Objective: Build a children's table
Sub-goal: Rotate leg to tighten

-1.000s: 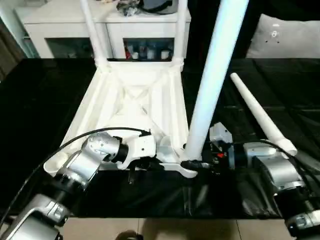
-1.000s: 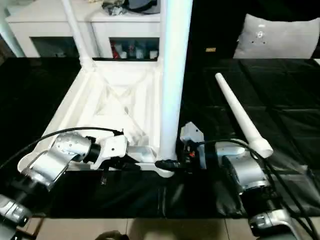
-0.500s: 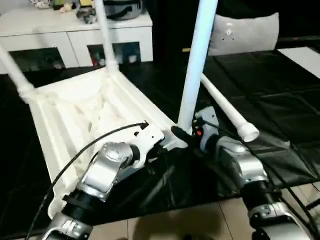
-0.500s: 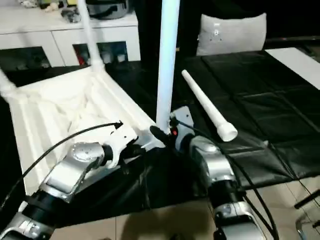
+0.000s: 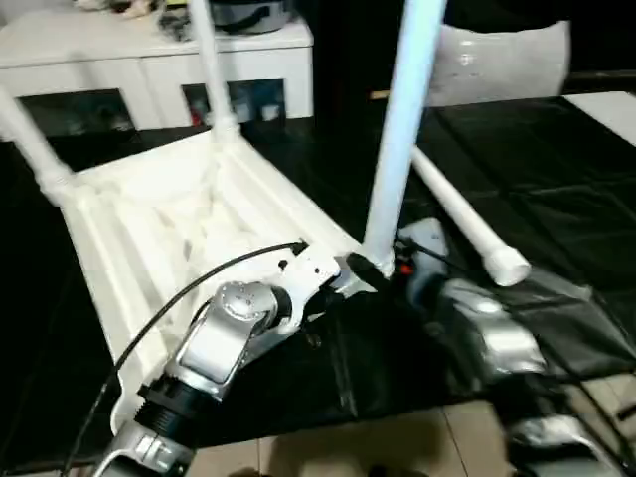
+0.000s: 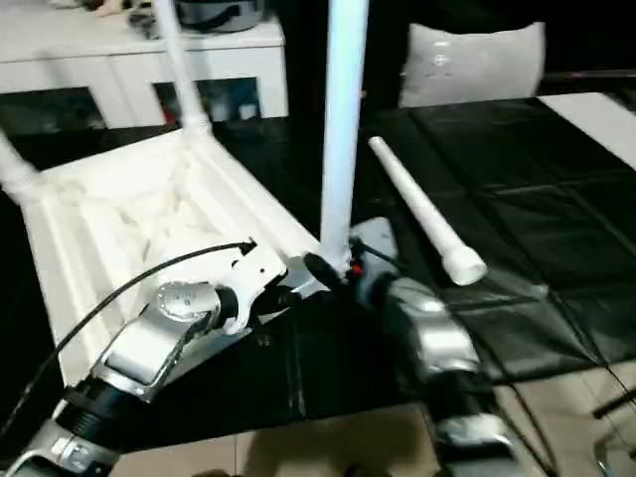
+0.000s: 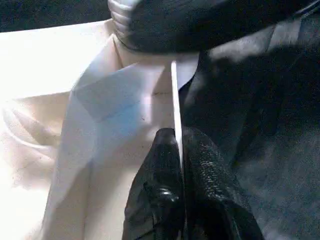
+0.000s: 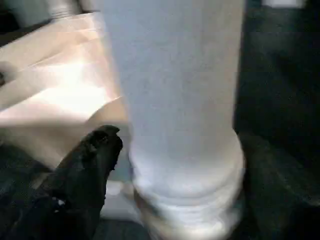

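Note:
The white tabletop [image 5: 149,229] lies upside down on the black mat, ribbed side up. Thin legs stand in its two far corner sockets [image 5: 211,70] [image 5: 30,144]. A third leg [image 5: 397,149] stands upright at the near right corner socket, and my right gripper [image 5: 370,268] is half open around its base; one black finger [image 8: 95,150] is at its side. My left gripper [image 7: 177,145] is shut on the thin near rim of the tabletop, beside that corner. The fourth leg [image 5: 465,221] lies loose on the mat to the right.
A white cabinet [image 5: 149,60] with glass doors stands behind the tabletop. A grey cushion [image 5: 502,65] sits at the back right. The black mat [image 5: 556,179] reaches the near edge, with tiled floor [image 5: 397,447] below it.
The whole picture has turned and shifted, so the camera has moved. My left gripper keeps its hold, my right one has opened wider, and my right forearm now looks blurred.

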Motion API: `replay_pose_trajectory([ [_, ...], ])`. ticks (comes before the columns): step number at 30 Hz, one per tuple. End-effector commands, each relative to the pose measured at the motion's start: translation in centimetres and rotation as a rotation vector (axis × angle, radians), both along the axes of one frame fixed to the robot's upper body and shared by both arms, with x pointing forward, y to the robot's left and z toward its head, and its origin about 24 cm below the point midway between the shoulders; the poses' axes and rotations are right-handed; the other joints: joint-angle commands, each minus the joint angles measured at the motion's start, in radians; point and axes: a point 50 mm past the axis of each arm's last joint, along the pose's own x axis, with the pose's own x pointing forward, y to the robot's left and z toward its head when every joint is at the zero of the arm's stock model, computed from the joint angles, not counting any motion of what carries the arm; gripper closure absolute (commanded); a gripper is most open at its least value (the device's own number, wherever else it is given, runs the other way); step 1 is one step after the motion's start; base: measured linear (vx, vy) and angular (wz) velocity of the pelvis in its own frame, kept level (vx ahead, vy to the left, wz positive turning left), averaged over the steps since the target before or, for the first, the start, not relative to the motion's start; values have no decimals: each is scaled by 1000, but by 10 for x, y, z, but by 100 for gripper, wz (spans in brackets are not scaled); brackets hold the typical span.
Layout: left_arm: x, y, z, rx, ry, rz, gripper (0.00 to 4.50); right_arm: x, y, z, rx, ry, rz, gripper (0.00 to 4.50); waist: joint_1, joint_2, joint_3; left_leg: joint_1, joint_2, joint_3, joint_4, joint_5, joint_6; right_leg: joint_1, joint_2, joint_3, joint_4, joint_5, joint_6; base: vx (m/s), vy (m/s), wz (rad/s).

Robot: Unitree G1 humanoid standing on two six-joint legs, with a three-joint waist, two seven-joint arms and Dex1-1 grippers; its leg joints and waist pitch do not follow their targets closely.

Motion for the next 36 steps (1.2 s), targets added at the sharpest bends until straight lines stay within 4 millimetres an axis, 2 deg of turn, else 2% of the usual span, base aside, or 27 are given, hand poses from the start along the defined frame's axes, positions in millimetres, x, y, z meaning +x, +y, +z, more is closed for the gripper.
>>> replay_pose_trajectory([
  [1,5,-3,17,-6,-95,-110,450,-2,-4,17,11,-70,108,18,11,-11,-72,7,44,-11,-74,-312,82,47,-70,61,-65,-370,-138,0,0,0],
  [3,1,1,15,11,-81,-191,450,-5,-13,25,-11,-83,182,8,19,-12,-73,8,44,-8,-71,-291,86,45,-70,63,-60,-364,-148,0,0,0],
  [5,-2,4,14,28,-65,-247,450,-7,-18,29,-35,-83,237,8,30,-11,-77,6,46,-8,-68,-256,94,49,-70,65,-52,-342,-157,0,0,0],
  [6,-2,4,14,31,-65,-252,450,-7,-19,29,-37,-83,242,8,39,-8,-80,8,49,-7,-67,-223,99,46,-68,66,-47,-302,-169,0,0,0],
  [8,-5,7,14,56,-56,-321,450,-10,-23,32,-62,-72,306,8,54,-9,-83,4,50,-5,-64,-190,103,49,-66,65,-39,-255,-187,0,0,0],
  [9,-8,10,14,71,-45,-391,450,-12,-24,33,-96,-69,360,8,63,-10,-85,7,52,-3,-63,-180,104,45,-64,65,-36,-246,-190,0,0,0],
  [13,-11,12,13,88,-37,-472,450,-15,-25,31,-157,-71,418,8,74,-8,-80,7,55,-3,-64,-206,96,38,-64,65,-38,-283,-185,0,0,0],
  [14,-13,14,12,103,-21,-539,450,-17,-23,28,-201,-61,475,8,80,-7,-77,12,55,-3,-66,-247,78,34,-64,66,-43,-332,-174,0,0,0],
  [17,-16,15,11,127,-7,-619,450,-21,-17,25,-192,-46,538,8,82,-10,-75,18,57,0,-69,-291,60,31,-65,68,-46,-370,-165,0,0,0],
  [18,-17,14,11,133,-1,-642,450,-22,-14,24,-176,-37,559,8,83,-12,-75,24,59,4,-70,-304,53,27,-65,72,-48,-387,-164,0,0,0],
  [20,-16,13,11,136,-5,-654,450,-22,-12,23,-159,-24,579,24,83,-13,-73,24,59,6,-71,-304,48,25,-64,78,-46,-393,-166,0,0,0],
  [26,-14,12,11,132,-14,-677,450,-26,-10,18,-143,19,625,63,76,-13,-74,13,56,3,-74,-306,48,33,-66,82,-43,-407,-154,0,0,0],
  [29,-14,12,10,130,-16,-683,450,-26,-10,17,-139,30,636,100,76,-16,-75,11,54,6,-70,-285,55,34,-66,82,-44,-408,-153,0,0,0],
  [31,-14,13,10,128,-15,-686,450,-27,-10,16,-138,39,641,104,77,-19,-76,12,54,7,-69,-275,58,33,-66,82,-45,-412,-151,0,0,0],
  [36,-14,13,9,118,-7,-681,450,-28,-11,14,-131,58,649,149,79,-18,-77,11,56,6,-69,-262,63,33,-65,81,-41,-400,-157,0,0,0],
])
